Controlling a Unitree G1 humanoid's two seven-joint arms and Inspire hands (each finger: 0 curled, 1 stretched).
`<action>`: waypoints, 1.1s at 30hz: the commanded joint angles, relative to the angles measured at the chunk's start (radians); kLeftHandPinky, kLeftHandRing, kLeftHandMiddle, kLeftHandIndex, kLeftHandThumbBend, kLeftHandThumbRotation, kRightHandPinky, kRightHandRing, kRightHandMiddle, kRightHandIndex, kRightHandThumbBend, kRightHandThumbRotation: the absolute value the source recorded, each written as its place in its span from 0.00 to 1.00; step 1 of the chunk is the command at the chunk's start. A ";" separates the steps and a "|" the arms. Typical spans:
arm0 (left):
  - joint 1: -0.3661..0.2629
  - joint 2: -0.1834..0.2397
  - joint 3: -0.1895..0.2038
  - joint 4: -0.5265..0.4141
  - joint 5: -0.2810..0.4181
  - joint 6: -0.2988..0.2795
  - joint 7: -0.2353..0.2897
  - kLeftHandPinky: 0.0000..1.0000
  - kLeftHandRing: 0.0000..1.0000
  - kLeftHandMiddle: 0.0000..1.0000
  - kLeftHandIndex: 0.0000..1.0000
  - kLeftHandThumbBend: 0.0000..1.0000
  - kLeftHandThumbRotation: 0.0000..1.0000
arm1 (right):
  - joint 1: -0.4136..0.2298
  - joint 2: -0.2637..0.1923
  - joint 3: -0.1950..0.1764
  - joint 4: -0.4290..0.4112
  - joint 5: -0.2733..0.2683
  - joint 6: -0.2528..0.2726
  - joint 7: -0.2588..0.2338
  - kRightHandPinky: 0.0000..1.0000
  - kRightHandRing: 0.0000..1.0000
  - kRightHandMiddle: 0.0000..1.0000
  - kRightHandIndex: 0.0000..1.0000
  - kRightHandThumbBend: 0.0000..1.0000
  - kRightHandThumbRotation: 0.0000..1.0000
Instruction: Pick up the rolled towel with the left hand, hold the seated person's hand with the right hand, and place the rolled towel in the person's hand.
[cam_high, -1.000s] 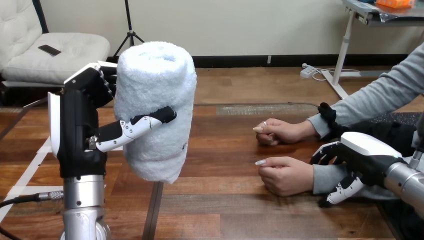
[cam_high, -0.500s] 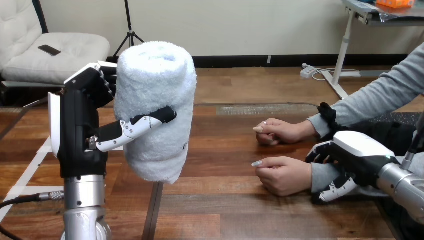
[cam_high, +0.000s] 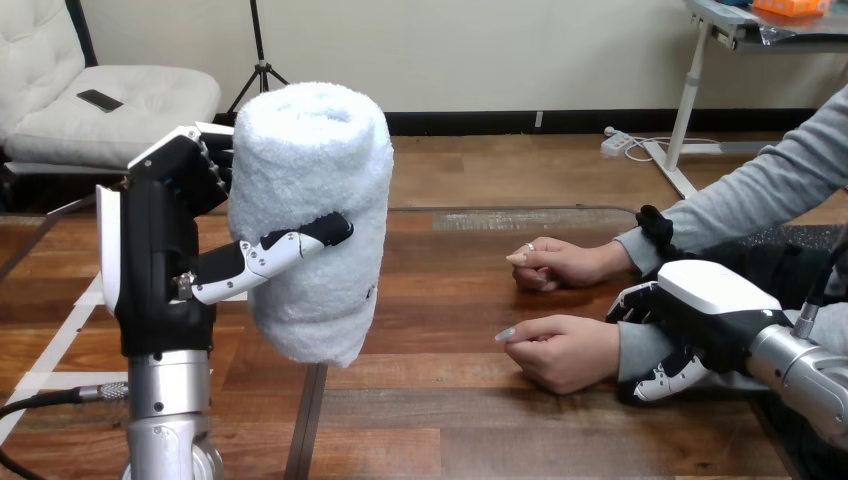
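Risky handover brewing!
Your left robot hand (cam_high: 160, 250) is clutching the rolled towel (cam_high: 310, 200); right robot hand (cam_high: 705, 305) is straddling the person's wrist (cam_high: 628, 350), grip unclear, so you're risking a slip.

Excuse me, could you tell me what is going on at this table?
The robot's left hand holds a rolled towel upright above the table, curled round it. Its right hand sits at the wrist of the person's nearer hand, which rests on the table; whether it grips I cannot tell. The towel is not yet in the person's hand.
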 joint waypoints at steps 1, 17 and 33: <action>-0.045 -0.015 0.013 -0.012 -0.016 -0.039 0.001 0.28 0.32 0.38 0.41 0.73 0.00 | -0.049 0.032 0.030 0.007 -0.023 -0.002 -0.007 0.55 0.63 0.64 0.65 0.84 0.18; -0.039 -0.016 0.021 -0.003 -0.022 -0.044 -0.004 0.28 0.32 0.39 0.42 0.72 0.00 | -0.053 0.042 0.026 0.028 0.004 -0.021 0.011 0.44 0.50 0.56 0.58 0.76 0.13; -0.041 -0.019 0.031 -0.001 -0.025 -0.052 -0.008 0.28 0.33 0.39 0.42 0.72 0.00 | -0.051 0.045 0.006 0.054 0.060 -0.058 0.030 0.35 0.38 0.45 0.47 0.72 0.05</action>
